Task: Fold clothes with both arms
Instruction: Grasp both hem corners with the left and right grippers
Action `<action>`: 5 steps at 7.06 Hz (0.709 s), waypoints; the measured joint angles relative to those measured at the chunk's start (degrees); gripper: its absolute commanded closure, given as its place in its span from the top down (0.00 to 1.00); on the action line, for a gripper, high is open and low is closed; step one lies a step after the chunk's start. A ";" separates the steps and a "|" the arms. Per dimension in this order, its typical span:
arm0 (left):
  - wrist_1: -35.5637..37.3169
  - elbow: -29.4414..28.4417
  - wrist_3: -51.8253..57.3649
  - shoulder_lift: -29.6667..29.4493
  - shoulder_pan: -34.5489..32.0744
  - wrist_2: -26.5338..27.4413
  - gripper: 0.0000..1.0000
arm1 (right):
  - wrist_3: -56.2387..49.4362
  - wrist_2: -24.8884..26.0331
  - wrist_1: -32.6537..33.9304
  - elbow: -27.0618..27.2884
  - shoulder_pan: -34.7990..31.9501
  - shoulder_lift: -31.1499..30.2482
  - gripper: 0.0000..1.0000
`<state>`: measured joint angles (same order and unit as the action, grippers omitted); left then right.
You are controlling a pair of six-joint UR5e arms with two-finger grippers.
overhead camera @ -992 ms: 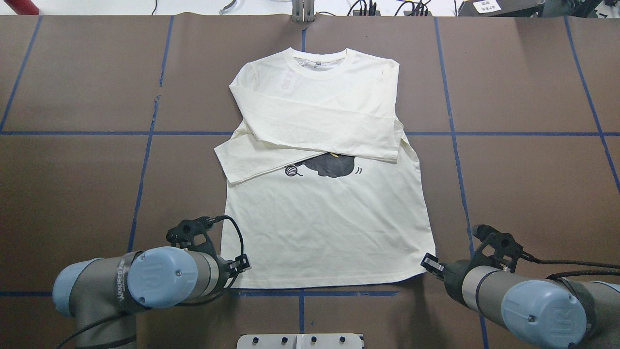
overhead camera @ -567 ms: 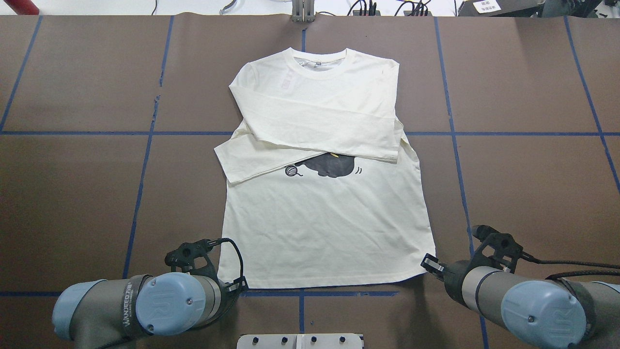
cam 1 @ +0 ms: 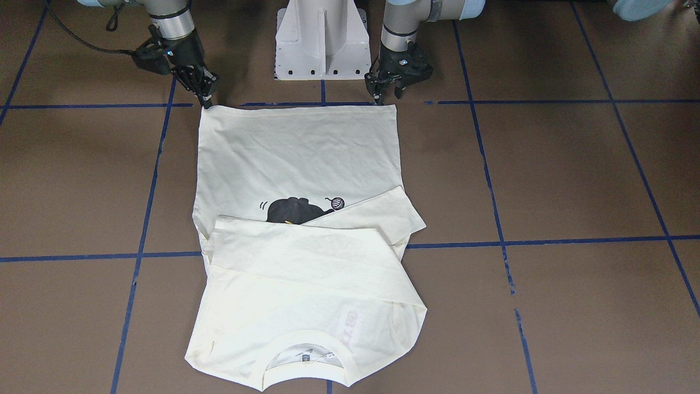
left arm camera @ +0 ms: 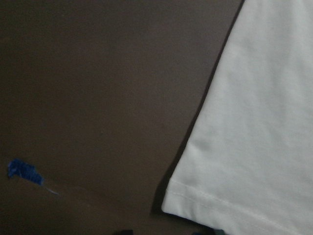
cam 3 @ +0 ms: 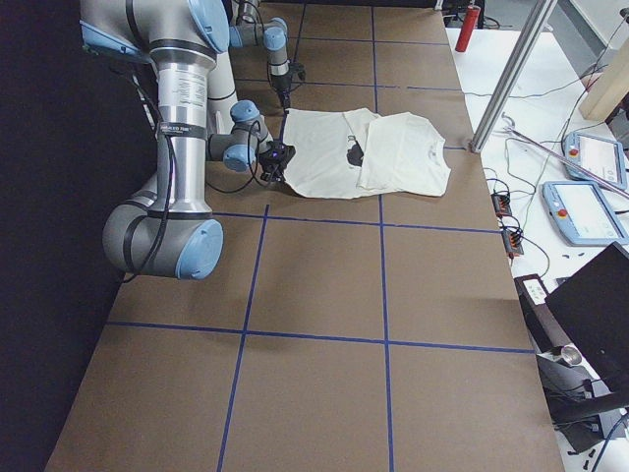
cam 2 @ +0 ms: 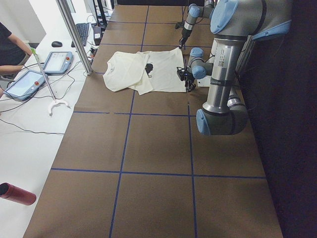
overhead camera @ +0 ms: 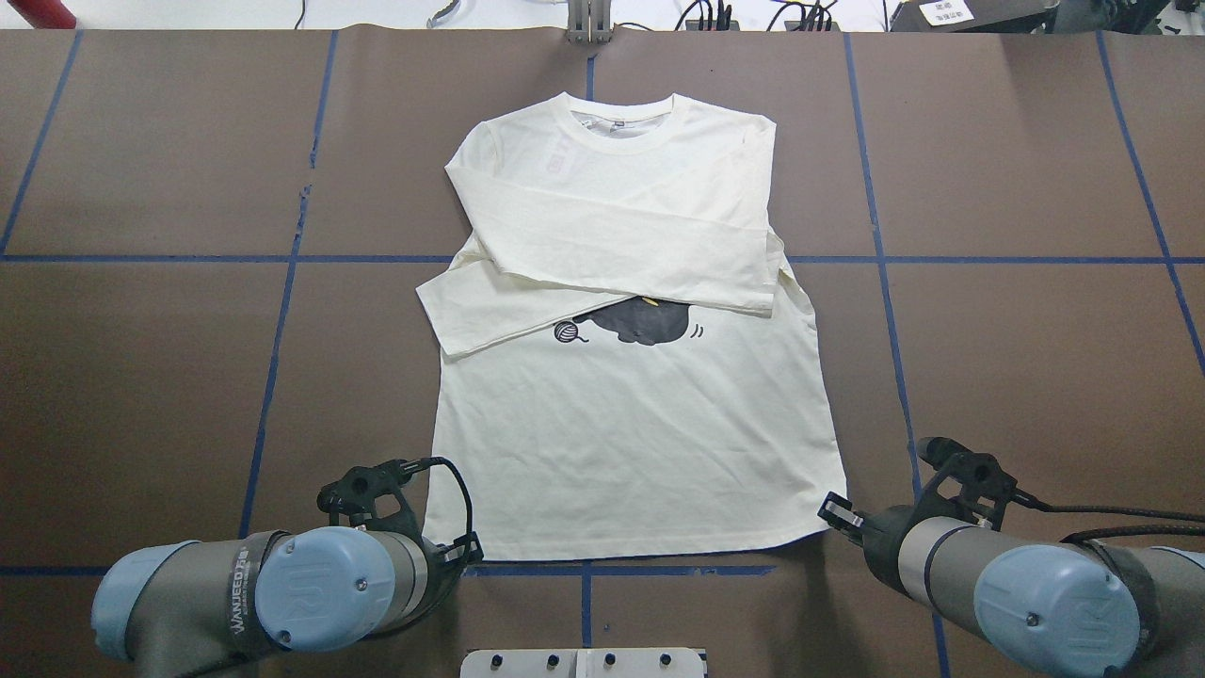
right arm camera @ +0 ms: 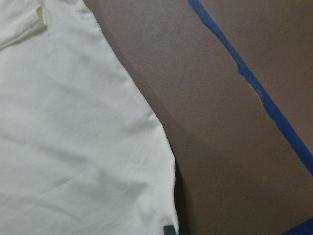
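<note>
- Right now the cream T-shirt (overhead camera: 631,452) lies flat and print side up in the middle of the overhead view, on the brown table (overhead camera: 141,377). Its collar (overhead camera: 621,121) is toward the top of the frame and its hem (overhead camera: 631,544) toward the bottom.
- Both sleeves (overhead camera: 612,235) are folded across the chest, one over the other. They cover the top of the black cat print (overhead camera: 648,325), and the little yarn ball (overhead camera: 565,331) peeks out just under the lower sleeve's edge.
- The hem runs just above a blue tape line (overhead camera: 659,570) at the bottom of the overhead view.
- The left gripper (cam 1: 388,97) sits in the upper middle of the front-facing view, just right of the white pedestal base (cam 1: 321,38). It points straight down with its jaws spread apart, right at one hem corner, and it has not gripped the cloth.
- From the left wrist camera, that corner shows at the lower middle of the frame, with cloth filling the right side.
- The right gripper (cam 1: 206,98) is in the upper left of the front-facing view, tilted, with its tip down at the other hem corner. Its jaws are pressed together.
- From the right wrist camera, the shirt's side edge runs from the upper left down to the bottom middle.
</note>
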<state>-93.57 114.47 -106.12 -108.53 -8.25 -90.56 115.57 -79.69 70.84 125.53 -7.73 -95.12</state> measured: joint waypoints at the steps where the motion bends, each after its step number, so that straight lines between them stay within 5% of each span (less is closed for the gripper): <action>1: -0.02 -0.17 0.23 0.06 -0.12 0.91 0.60 | 0.00 -0.01 0.00 0.00 0.01 -0.03 0.00; 3: -0.03 -0.75 0.69 0.07 -0.17 1.60 0.52 | -0.03 -0.02 0.00 -0.02 0.07 -0.06 0.00; 4: -0.02 -0.93 1.28 0.05 -0.18 1.64 0.39 | -0.02 -0.02 0.00 -0.04 0.08 -0.06 0.00; 5: 0.02 -1.02 1.60 0.06 -0.18 1.64 0.15 | 0.00 -0.02 0.00 -0.08 0.08 -0.06 0.00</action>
<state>-93.55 113.44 -104.52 -108.48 -8.43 -88.92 115.57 -79.72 70.84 125.45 -7.65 -95.18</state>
